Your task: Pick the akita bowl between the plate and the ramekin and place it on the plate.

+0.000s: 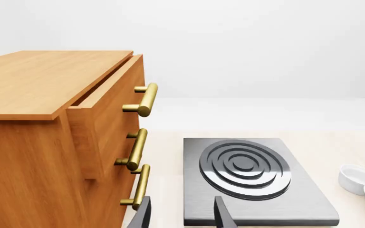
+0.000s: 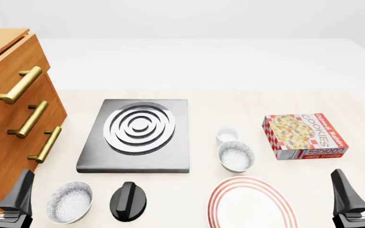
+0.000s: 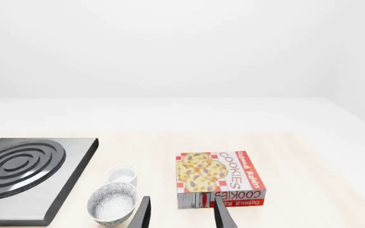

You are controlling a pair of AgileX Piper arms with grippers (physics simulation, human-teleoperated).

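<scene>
Front view, akita bowl [image 2: 235, 156] between ramekin [image 2: 227, 134], plate [image 2: 252, 204]

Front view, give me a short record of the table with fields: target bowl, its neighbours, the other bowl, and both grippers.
target: akita bowl, upright, between ramekin and plate
plate: nearest the arms, nothing on it
other bowl: second akita bowl, beside black knob
burner: grey burner, left of ramekin
box: cookie box, right of target
left gripper: open, holding nothing
right gripper: open, holding nothing
</scene>
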